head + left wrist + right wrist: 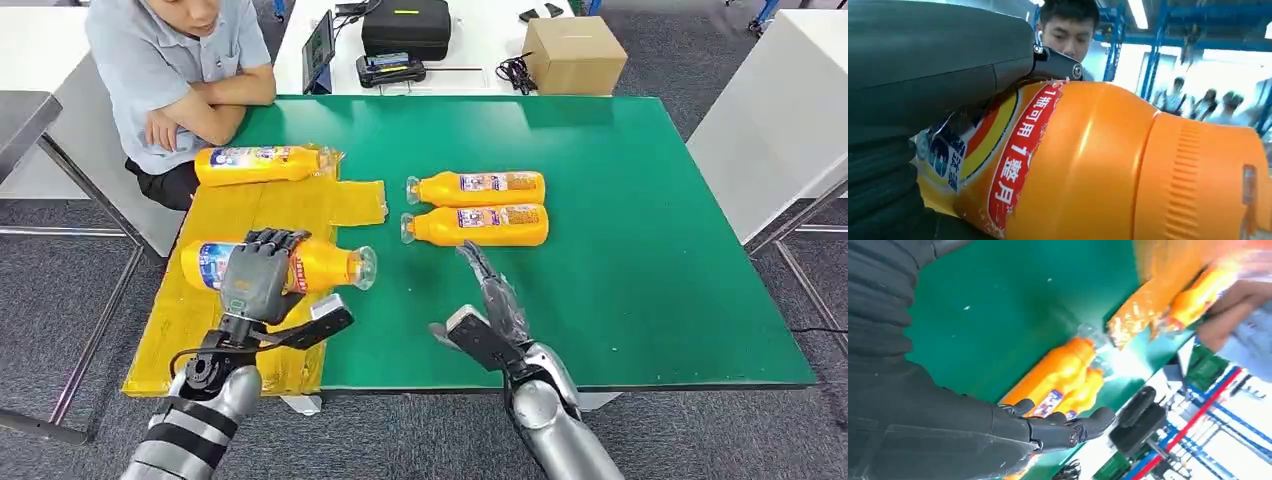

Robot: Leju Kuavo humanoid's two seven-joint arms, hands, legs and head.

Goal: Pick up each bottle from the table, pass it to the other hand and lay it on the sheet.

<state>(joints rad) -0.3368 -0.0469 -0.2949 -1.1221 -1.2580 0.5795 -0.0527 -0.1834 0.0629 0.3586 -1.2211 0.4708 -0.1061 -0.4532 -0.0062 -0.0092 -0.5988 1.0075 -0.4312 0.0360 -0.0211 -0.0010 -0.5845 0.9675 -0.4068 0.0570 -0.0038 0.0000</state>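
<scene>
- The left hand (262, 275) wraps its fingers over the body of an orange bottle (325, 265), which lies on its side above the yellow sheet (250, 215) at about eight o'clock on the green table (640, 270), its clear cap pointing toward three o'clock. The close wrist view confirms the fingers pressed around the label, so this reads as the lay-down step, with the grip not yet released.
- The bottle does not yet rest on the sheet but hangs well above it.
- A second bottle (258, 163) lies at the sheet's far end, around ten o'clock, cap also toward three o'clock; the held one sits nearer the robot, probably to keep the two in separate rows.
- The right hand (490, 300) holds nothing, fingers extended and apart, hovering over the table near six o'clock, aimed at the paired bottles (478, 207) lying touching side by side near the centre. It seems staged for the next pick.
- A person (175, 70) sits at eleven o'clock, arms folded on the table edge, just beyond the far bottle.
</scene>
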